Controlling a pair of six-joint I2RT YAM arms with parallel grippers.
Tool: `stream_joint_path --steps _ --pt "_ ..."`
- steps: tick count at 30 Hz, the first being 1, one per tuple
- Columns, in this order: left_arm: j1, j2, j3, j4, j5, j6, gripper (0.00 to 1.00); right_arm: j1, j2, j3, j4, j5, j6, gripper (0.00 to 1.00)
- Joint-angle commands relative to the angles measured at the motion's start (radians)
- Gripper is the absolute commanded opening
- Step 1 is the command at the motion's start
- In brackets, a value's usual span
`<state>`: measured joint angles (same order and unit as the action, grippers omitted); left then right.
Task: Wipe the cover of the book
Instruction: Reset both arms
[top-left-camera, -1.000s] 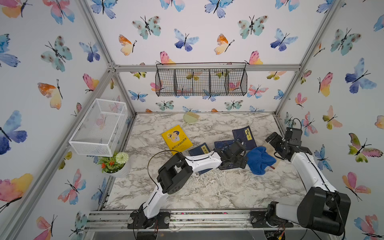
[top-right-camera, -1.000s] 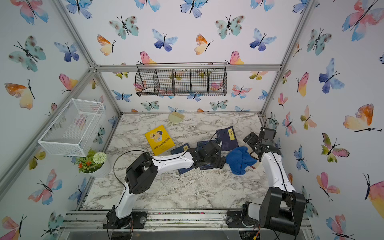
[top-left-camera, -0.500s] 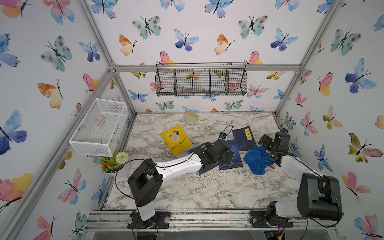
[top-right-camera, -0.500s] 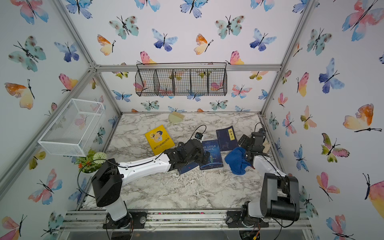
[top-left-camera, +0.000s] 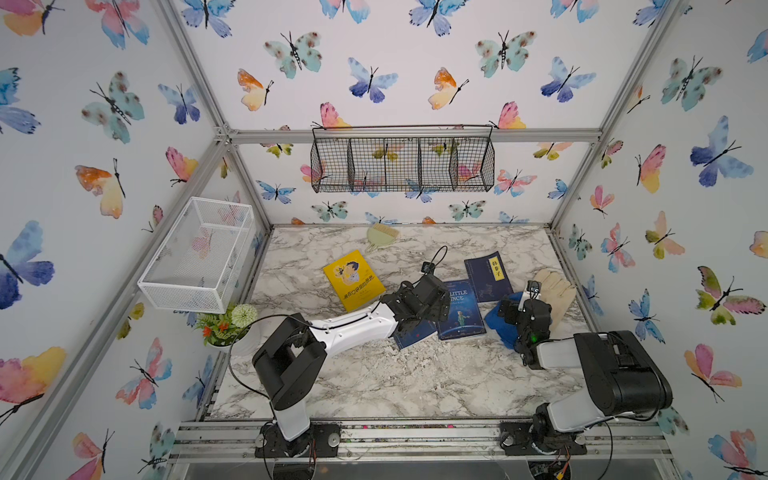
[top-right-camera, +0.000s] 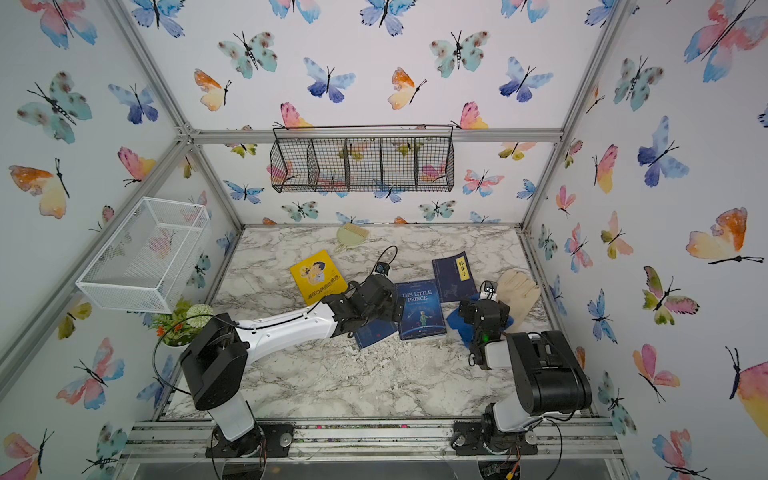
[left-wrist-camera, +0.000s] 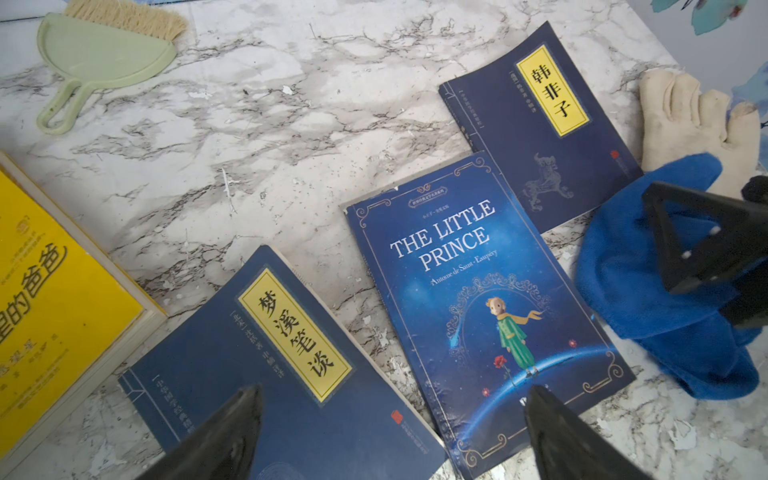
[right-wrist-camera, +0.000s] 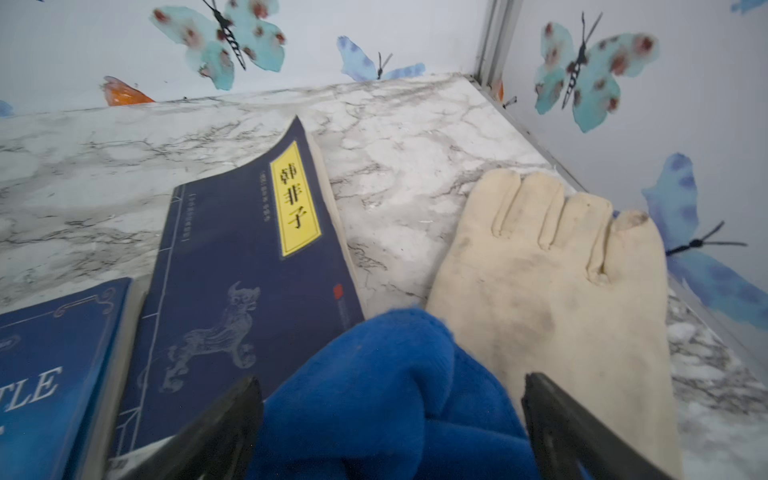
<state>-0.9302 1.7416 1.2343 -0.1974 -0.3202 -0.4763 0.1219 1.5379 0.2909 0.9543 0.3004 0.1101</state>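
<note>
Several books lie mid-table. "The Little Prince" (top-left-camera: 460, 311) (left-wrist-camera: 478, 307) is the blue one. A navy book with a yellow label (left-wrist-camera: 266, 374) lies on its left. Another navy book (top-left-camera: 487, 276) (right-wrist-camera: 249, 270) lies behind it. A yellow book (top-left-camera: 353, 279) lies further left. My left gripper (top-left-camera: 419, 303) (left-wrist-camera: 395, 392) hovers open, one finger over the near navy book and one over the Little Prince. A crumpled blue cloth (top-left-camera: 498, 324) (right-wrist-camera: 386, 395) lies right of the books. My right gripper (top-left-camera: 515, 309) (right-wrist-camera: 392, 380) stands open astride the cloth, its fingers wide on either side.
A cream glove (top-left-camera: 555, 291) (right-wrist-camera: 561, 291) lies beside the cloth by the right wall. A green dustpan with a brush (top-left-camera: 380, 237) sits at the back. A potted plant (top-left-camera: 226, 326) and a white wire basket (top-left-camera: 199, 253) stand at the left. A black wire shelf (top-left-camera: 403, 160) hangs on the back wall.
My left gripper has drawn back leftward, uncovering the Little Prince. My right gripper has come forward and down from beside the glove onto the blue cloth.
</note>
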Motion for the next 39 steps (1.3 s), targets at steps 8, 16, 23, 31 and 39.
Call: stream_joint_path --steps 8,16,23,31,39 --pt "0.142 -0.141 -0.124 0.059 -0.021 -0.053 0.98 0.024 0.046 -0.065 0.313 0.032 -0.088 0.99" --pt "0.347 -0.395 -0.384 0.268 -0.141 0.055 0.98 0.025 0.043 -0.065 0.312 0.028 -0.089 0.99" --pt "0.56 -0.453 -0.556 0.421 -0.302 0.202 0.98 0.024 0.038 -0.059 0.289 0.032 -0.087 0.99" --pt "0.63 -0.506 -0.862 0.89 -0.244 0.451 0.98 0.024 0.037 -0.059 0.289 0.032 -0.087 0.99" --pt "0.69 -0.404 -1.097 1.422 -0.2 0.543 0.98 0.024 0.039 -0.059 0.289 0.032 -0.087 0.99"
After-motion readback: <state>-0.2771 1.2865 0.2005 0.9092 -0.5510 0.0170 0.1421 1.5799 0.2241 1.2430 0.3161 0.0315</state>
